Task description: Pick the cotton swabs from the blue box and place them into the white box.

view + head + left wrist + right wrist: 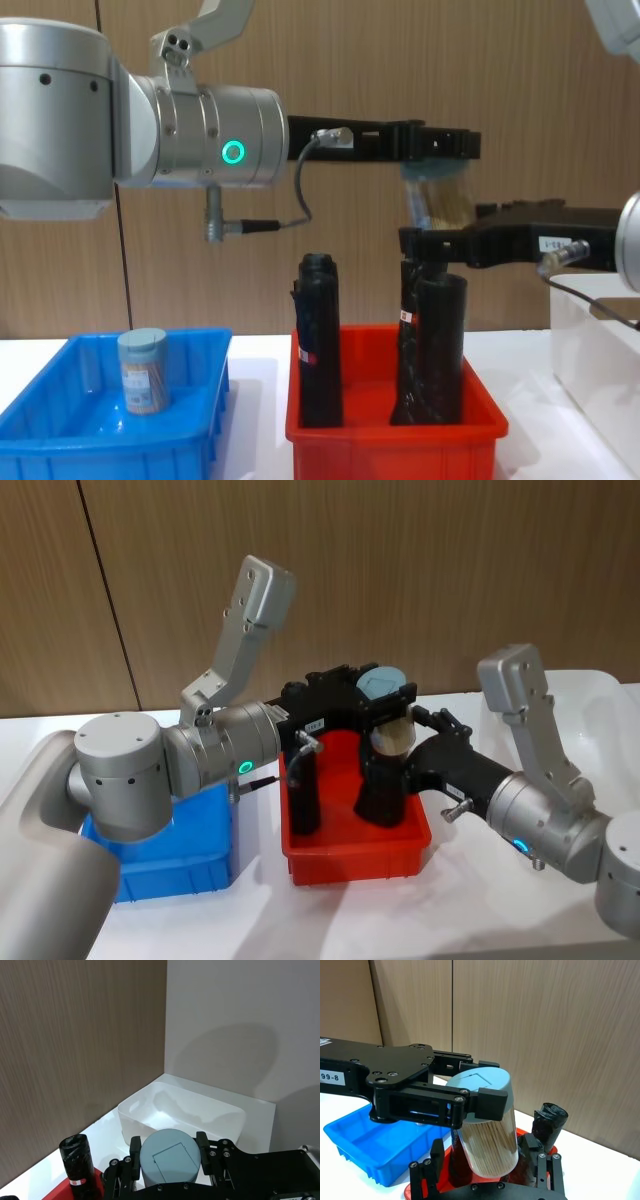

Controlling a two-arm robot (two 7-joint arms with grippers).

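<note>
My left gripper [385, 695] is shut on the pale blue lid of a clear jar of cotton swabs [390, 735], holding it in the air over the red bin. The left wrist view shows the lid [170, 1157] clamped between the black fingers [135, 1152]. My right gripper [392, 745] reaches in from the right, its fingers open on either side of the jar's lower end [490, 1150]. A second cotton swabs jar [143, 370] stands upright in the blue box [60, 440] at the left. The white box [590, 350] stands at the far right.
The red bin [350, 865] sits between the two boxes, directly below the held jar. Three tall black rolls [318, 340] [430, 340] stand in it, the tops of the right two close under the right gripper. A wooden wall runs behind the table.
</note>
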